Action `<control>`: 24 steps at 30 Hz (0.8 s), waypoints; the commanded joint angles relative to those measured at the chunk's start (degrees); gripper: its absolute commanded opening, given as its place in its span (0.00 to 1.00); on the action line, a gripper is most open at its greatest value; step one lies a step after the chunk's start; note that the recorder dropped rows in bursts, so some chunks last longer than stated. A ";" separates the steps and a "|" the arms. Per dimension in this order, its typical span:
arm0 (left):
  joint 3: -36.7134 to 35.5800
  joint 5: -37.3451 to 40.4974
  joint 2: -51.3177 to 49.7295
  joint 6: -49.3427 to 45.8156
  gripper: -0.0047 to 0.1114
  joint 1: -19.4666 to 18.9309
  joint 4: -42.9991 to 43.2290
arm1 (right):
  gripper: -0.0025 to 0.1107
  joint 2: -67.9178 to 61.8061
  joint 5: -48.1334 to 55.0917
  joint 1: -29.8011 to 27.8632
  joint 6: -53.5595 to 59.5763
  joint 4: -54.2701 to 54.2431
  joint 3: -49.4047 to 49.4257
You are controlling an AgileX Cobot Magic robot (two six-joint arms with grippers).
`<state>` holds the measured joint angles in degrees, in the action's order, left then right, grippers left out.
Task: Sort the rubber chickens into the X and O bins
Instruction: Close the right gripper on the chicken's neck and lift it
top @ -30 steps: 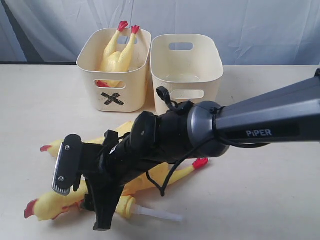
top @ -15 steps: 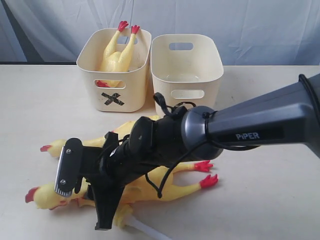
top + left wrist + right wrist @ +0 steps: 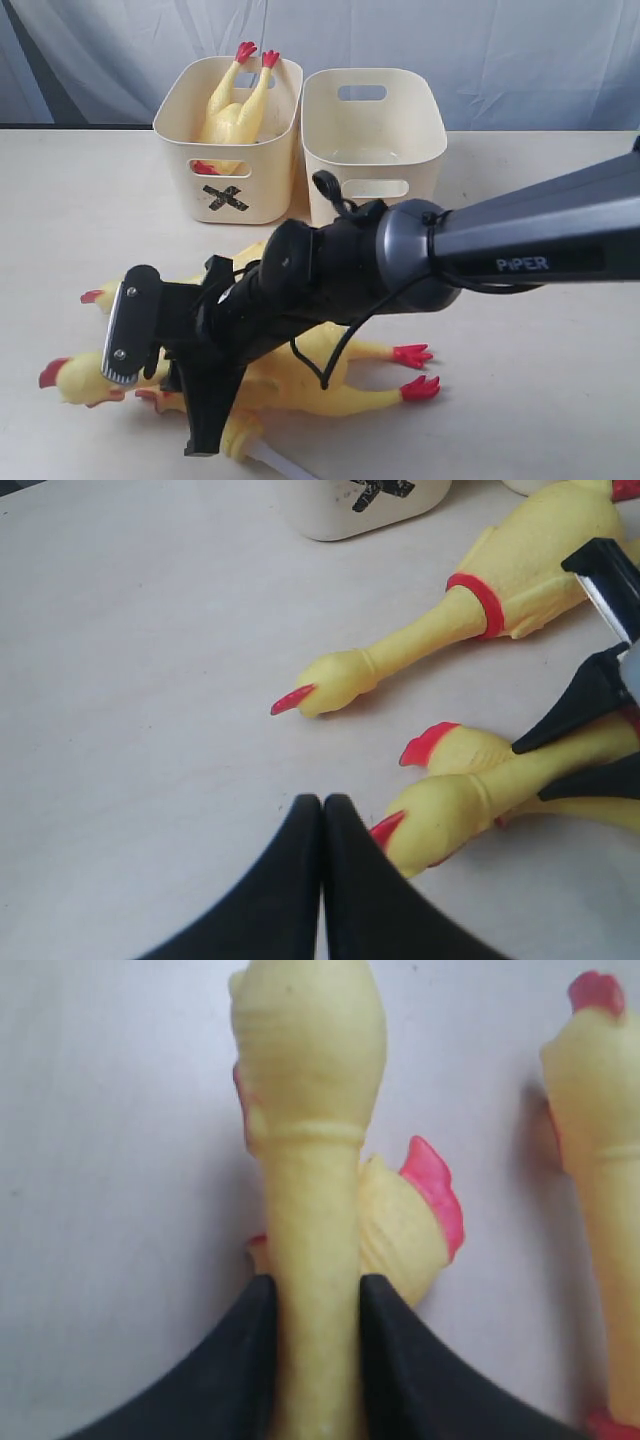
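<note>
right gripper [image 3: 315,1295]: black fingers [image 3: 235,1360] pressed on both sides of a neck | gripped chicken [image 3: 308,1090]: yellow, head past the fingertips | second chicken [image 3: 405,1225]: red-combed head partly hidden behind that neck | third chicken [image 3: 600,1120]: alongside, apart | table [image 3: 110,1160]: pale

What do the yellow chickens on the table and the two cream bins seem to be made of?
Chickens: probably soft rubber or vinyl, smooth with a slight sheen; moulded ridges show on the neck.
Bins: likely hard plastic, satin cream; thin even walls, rounded corners, cut handle slots.
</note>
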<state>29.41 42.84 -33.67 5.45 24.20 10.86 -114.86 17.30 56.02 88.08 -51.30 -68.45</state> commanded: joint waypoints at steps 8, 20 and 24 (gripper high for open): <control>-0.33 -1.64 0.30 0.34 0.04 0.01 -0.27 | 0.01 12.82 -2.14 -0.04 -4.41 -0.38 0.02; -0.33 -2.22 0.30 0.34 0.04 0.01 -0.27 | 0.01 24.38 -15.78 -0.04 -25.29 -0.38 2.08; -0.33 -2.20 0.30 0.11 0.04 0.01 -0.27 | 0.01 27.41 -26.82 -0.52 -25.29 -3.10 6.40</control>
<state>29.41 41.48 -33.67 5.45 24.20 10.86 -89.92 -0.98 56.02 63.28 -51.58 -64.52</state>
